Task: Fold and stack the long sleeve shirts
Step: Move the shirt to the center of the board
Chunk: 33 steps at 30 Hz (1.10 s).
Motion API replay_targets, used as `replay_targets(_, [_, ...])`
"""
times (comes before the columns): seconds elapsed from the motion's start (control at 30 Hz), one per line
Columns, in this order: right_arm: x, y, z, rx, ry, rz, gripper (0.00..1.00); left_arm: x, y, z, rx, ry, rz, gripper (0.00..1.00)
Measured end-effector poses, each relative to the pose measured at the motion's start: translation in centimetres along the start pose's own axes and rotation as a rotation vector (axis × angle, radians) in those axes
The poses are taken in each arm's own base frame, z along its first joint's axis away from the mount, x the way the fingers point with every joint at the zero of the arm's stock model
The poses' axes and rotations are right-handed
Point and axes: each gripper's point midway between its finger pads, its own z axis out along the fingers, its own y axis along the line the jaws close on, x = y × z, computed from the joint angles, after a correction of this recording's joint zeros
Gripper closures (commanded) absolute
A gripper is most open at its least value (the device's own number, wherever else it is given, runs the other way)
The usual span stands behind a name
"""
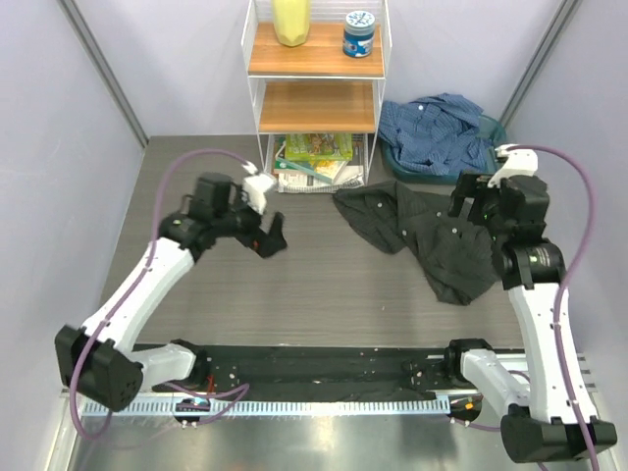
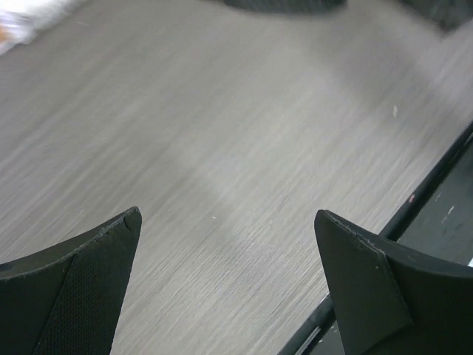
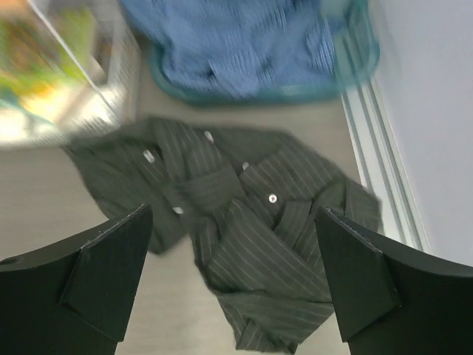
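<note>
The dark charcoal pinstriped shirt (image 1: 422, 235) lies crumpled on the table right of centre; it also shows in the right wrist view (image 3: 259, 244), with white buttons visible. The blue shirt (image 1: 437, 132) is bunched in a teal basket (image 1: 496, 128) at the back right, also seen in the right wrist view (image 3: 244, 44). My right gripper (image 1: 471, 206) hangs open and empty above the charcoal shirt's right part (image 3: 233, 285). My left gripper (image 1: 270, 235) is open and empty above bare table left of the shirt (image 2: 229, 285).
A white wire shelf (image 1: 316, 88) stands at the back centre with a yellow container (image 1: 291, 20), a blue-lidded jar (image 1: 359, 33) and packets and papers (image 1: 316, 162) at its foot. A black rail (image 1: 324, 368) runs along the near edge. Walls close both sides.
</note>
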Motion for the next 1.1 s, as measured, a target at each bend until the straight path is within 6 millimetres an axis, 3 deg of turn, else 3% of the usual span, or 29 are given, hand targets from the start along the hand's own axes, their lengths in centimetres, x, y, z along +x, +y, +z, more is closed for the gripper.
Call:
replay_targets(0.1, [2.8, -0.5, 1.5, 0.010, 0.119, -0.069, 0.07, 2.9, -2.1, 3.9, 0.067, 0.105, 0.081, 0.02])
replay_targets(0.2, [4.7, 0.9, 2.2, -0.107, 0.201, -0.171, 0.07, 4.0, -2.2, 7.5, 0.090, 0.162, 0.120, 0.04])
replay_targets(0.3, [7.2, 2.5, 3.4, -0.243, 0.300, -0.265, 0.10, 4.0, -1.8, 11.4, 0.111, 0.183, 0.133, 0.05])
replay_targets(0.43, [12.8, 3.3, 6.6, -0.360, 0.503, -0.345, 0.11, 3.4, -2.0, 16.4, 0.144, 0.158, 0.167, 0.04])
replay_targets(0.5, [16.0, 3.1, 7.8, -0.384, 0.619, -0.348, 0.11, 3.0, -2.7, 18.9, 0.153, 0.158, 0.223, 0.04])
replay_targets(0.57, [17.8, 2.5, 7.9, -0.392, 0.692, -0.335, 0.11, 2.0, -4.5, 22.0, 0.171, 0.151, 0.308, 0.04])
replay_targets(0.6, [18.1, 2.0, 7.8, -0.385, 0.714, -0.324, 0.10, 1.2, -4.7, 23.3, 0.167, 0.140, 0.336, 0.04])
replay_targets(0.63, [18.0, 1.4, 7.6, -0.375, 0.725, -0.313, 0.10, 0.8, -6.6, 24.8, 0.193, 0.137, 0.385, 0.04])
replay_targets(0.83, [13.5, -3.3, 7.2, -0.279, 0.685, -0.247, 0.09, -1.8, -11.3, 32.7, 0.210, 0.151, 0.543, 0.06])
replay_targets(0.93, [13.5, -4.9, 6.2, -0.259, 0.715, -0.235, 0.04, -1.1, -11.7, 35.0, 0.207, 0.201, 0.568, 0.13])
replay_targets(1.03, [14.4, -4.9, 4.9, -0.282, 0.771, -0.233, 0.02, 1.7, -10.5, 35.4, 0.190, 0.316, 0.567, 0.18])
replay_targets(1.07, [14.6, -4.8, 4.6, -0.293, 0.783, -0.232, 0.02, 3.2, -9.9, 35.1, 0.189, 0.366, 0.565, 0.22])
replay_targets(1.1, [14.8, -4.6, 4.4, -0.305, 0.792, -0.232, 0.02, 4.1, -9.9, 34.9, 0.203, 0.390, 0.559, 0.35])
